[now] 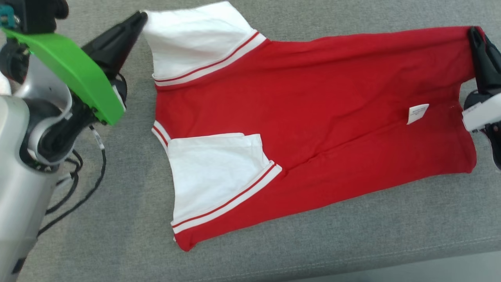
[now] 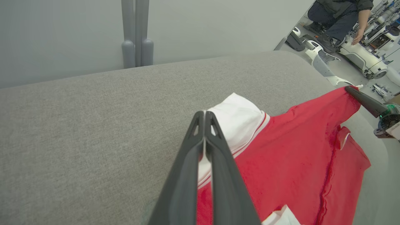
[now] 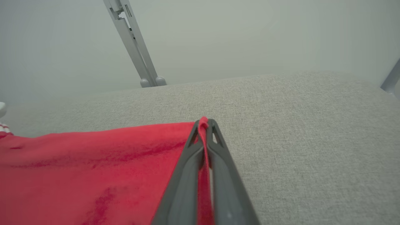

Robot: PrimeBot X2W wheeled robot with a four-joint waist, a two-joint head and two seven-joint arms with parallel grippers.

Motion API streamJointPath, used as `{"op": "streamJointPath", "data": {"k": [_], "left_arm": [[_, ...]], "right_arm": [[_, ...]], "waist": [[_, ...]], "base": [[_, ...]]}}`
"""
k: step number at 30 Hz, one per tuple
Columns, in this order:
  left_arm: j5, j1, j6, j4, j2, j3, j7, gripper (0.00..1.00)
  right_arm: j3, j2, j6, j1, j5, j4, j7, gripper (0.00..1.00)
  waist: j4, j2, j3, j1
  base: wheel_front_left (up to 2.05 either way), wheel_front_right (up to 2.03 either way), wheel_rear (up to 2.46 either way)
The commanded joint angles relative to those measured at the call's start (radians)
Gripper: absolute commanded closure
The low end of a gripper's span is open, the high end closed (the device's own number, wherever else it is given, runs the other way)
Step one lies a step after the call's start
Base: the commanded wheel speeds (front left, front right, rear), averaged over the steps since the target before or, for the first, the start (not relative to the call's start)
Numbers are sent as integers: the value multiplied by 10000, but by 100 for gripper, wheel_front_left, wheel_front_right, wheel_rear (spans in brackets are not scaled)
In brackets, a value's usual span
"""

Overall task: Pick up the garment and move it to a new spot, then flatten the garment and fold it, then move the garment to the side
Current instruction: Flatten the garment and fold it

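So that it can presumably be pulled flat, the red jersey garment with white sleeves (image 1: 313, 109) is spread on the grey fabric surface (image 1: 117, 243), one sleeve (image 1: 195, 39) pinched by the closed left gripper (image 2: 204, 113), a hem corner (image 1: 464, 35) by the closed right gripper (image 3: 204, 120).

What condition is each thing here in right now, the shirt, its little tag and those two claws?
red and white shirt: spread out on the grey cushion, lightly creased.
far white sleeve: lifted, its corner pinched.
white label: exposed on the red cloth.
left gripper: shut on the far white sleeve's corner.
right gripper: shut on a red corner of the shirt.
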Motion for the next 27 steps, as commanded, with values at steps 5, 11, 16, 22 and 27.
{"op": "streamJointPath", "data": {"k": [5, 11, 16, 22, 27], "left_arm": [[-553, 1709, 406, -1499, 295, 186, -207, 100], [-1009, 3452, 982, -3073, 633, 244, -273, 100], [-1030, 4648, 1338, -3998, 859, 130, -415, 100], [-1022, 5742, 1563, -4566, 891, -80, -677, 100], [-847, 6379, 1658, -4485, 760, -337, -942, 100]], "right_arm": [[-373, -461, -12, 1372, 586, -486, -213, 100], [-666, -612, -12, 2290, 644, -917, -244, 100], [-909, -573, -12, 2759, 386, -1150, -248, 100], [-1385, -451, -12, 3511, 59, -1333, -246, 100], [-1676, -217, -12, 4098, 94, -1197, -247, 0]], "waist": [[653, -1, -566, 0], [806, -1, -732, 0], [846, -1, -799, 0], [869, -1, -975, 0], [816, -1, -1205, 0]], "base": [[0, 0, 0], [0, 0, 0], [0, 0, 0], [0, 0, 0], [0, 0, 0]]}}
